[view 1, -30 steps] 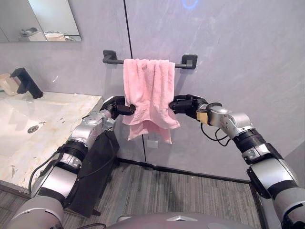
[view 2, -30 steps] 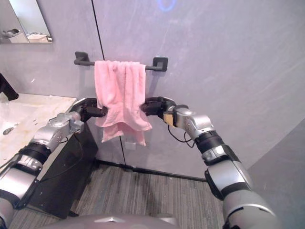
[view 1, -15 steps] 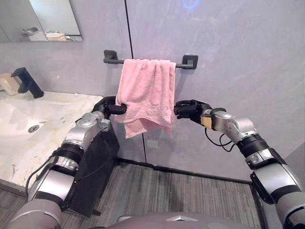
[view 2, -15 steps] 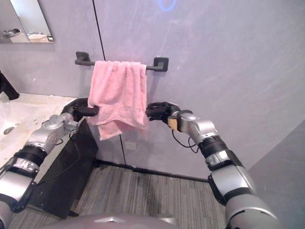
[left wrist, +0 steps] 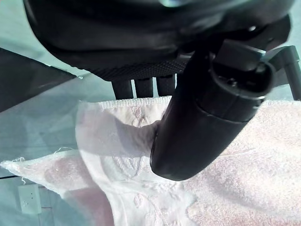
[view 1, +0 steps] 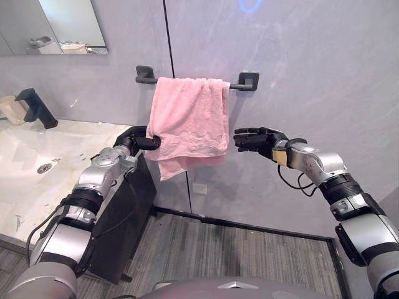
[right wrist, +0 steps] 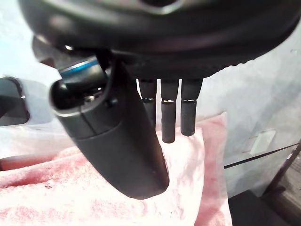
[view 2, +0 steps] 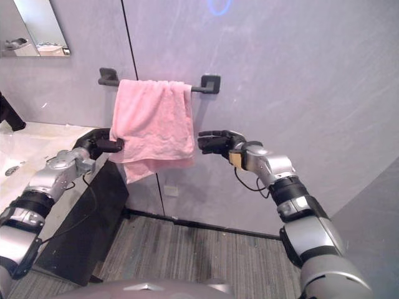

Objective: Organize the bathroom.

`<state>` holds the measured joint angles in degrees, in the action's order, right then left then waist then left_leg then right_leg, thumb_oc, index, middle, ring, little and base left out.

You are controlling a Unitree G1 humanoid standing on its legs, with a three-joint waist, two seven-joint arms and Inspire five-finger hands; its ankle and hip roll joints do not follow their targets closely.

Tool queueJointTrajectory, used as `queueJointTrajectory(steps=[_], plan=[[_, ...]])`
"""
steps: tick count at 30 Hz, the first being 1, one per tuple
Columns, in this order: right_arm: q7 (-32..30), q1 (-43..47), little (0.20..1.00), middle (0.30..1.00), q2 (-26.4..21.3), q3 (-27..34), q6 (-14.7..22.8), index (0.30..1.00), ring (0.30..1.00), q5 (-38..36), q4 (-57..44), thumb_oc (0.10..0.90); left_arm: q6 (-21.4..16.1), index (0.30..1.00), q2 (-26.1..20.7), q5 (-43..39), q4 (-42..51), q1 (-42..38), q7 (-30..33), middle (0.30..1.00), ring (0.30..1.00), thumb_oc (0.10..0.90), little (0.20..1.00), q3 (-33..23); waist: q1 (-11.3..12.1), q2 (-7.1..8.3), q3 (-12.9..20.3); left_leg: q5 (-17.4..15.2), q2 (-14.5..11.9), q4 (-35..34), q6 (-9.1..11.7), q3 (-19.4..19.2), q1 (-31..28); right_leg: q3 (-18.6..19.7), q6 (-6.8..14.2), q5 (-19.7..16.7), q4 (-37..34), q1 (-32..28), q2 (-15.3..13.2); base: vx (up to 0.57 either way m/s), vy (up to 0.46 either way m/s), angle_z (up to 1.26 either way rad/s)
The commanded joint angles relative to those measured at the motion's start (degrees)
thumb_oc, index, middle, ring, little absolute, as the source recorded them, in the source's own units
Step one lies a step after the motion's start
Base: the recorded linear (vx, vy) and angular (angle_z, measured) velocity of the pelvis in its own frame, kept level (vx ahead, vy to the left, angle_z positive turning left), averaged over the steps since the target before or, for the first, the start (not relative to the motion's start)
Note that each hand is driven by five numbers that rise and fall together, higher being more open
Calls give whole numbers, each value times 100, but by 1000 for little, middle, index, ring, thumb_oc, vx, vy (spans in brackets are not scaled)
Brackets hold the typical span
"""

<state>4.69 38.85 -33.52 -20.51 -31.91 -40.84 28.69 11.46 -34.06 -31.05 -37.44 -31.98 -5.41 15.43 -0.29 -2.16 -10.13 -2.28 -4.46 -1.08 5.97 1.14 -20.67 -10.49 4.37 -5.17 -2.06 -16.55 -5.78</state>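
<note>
While left hand [view 1: 138, 138] pinches pink towel [view 1: 190, 121] beside counter [view 1: 56, 162], right hand [view 1: 259, 140] hovers barely open.

Left arm: silver-grey, extended forward and up from the lower left, elbow bent. Left hand [view 1: 138, 138]: dark, thumb and fingers closed in a pinch on the edge of the pink towel [view 1: 190, 118]. Right arm: extended forward from the right, forearm roughly level. Right hand [view 1: 259, 139]: dark, fingers [right wrist: 169, 117] straight and relaxed, holding nothing, just beside the towel's edge, apart from it.
</note>
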Motion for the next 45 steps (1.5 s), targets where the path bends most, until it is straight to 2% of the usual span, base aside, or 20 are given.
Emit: queueJointTrajectory(steps=[1,7,14,20,26,32,33,34,35,45], plan=[[-56,297,900,900,-55,90,864,900,900,25,11,800,-491,300,-217,126,18,103,75,300,300,400,300,118,155,89,873,598,114,264,-99,-322,575,28,446,126,458,396,-163,0,0,0],[-355,632,900,900,130,-44,1302,900,900,224,164,800,-527,300,-101,42,-89,-110,42,300,300,400,300,352,184,70,926,579,147,253,-97,-313,566,12,462,117,422,377,-168,0,0,0],[-503,685,900,900,355,-139,1425,900,900,461,316,800,-552,300,31,-48,-22,-173,-2,300,300,400,300,475,212,32,949,547,186,273,-118,-273,541,5,471,115,458,355,-199,11,14,1],[-616,677,900,900,568,-263,1372,900,900,421,382,800,-561,300,143,-10,62,-127,3,300,300,400,300,500,229,12,984,539,196,243,-120,-261,517,2,471,106,429,343,-207,6,4,0],[-815,701,900,900,1029,-526,1169,900,900,494,405,800,-454,300,185,6,161,-66,-57,300,300,400,300,464,288,-25,1065,517,214,249,-127,-257,490,-10,454,100,426,334,-217,36,6,1],[-913,769,900,900,1218,-656,1082,900,900,510,419,800,-437,300,169,-37,147,-79,-96,300,300,400,300,472,312,-63,1056,507,223,273,-128,-259,467,-19,453,86,446,339,-232,11,0,0],[-953,806,542,542,1264,-666,1073,542,542,476,431,562,-453,300,180,-27,112,-88,-105,300,300,400,300,485,314,-77,1036,499,226,292,-131,-256,467,-20,451,90,469,346,-242,0,0,0],[-960,814,542,542,1267,-669,1063,542,542,467,428,562,-456,300,177,-38,104,-91,-105,300,300,400,300,490,313,-81,1033,498,227,296,-132,-254,470,-20,452,92,476,349,-245,0,0,0],[-970,820,314,314,1266,-672,1059,314,314,449,429,409,-461,300,175,-45,97,-95,-107,300,300,400,300,494,313,-86,1030,496,228,300,-132,-252,473,-22,452,94,482,351,-248,0,0,0],[-893,769,300,300,1266,-747,973,300,300,460,337,400,-517,300,113,20,75,44,-171,300,300,400,300,441,321,-88,1070,482,226,288,-142,-312,456,-37,473,106,507,369,-256,0,0,0]])
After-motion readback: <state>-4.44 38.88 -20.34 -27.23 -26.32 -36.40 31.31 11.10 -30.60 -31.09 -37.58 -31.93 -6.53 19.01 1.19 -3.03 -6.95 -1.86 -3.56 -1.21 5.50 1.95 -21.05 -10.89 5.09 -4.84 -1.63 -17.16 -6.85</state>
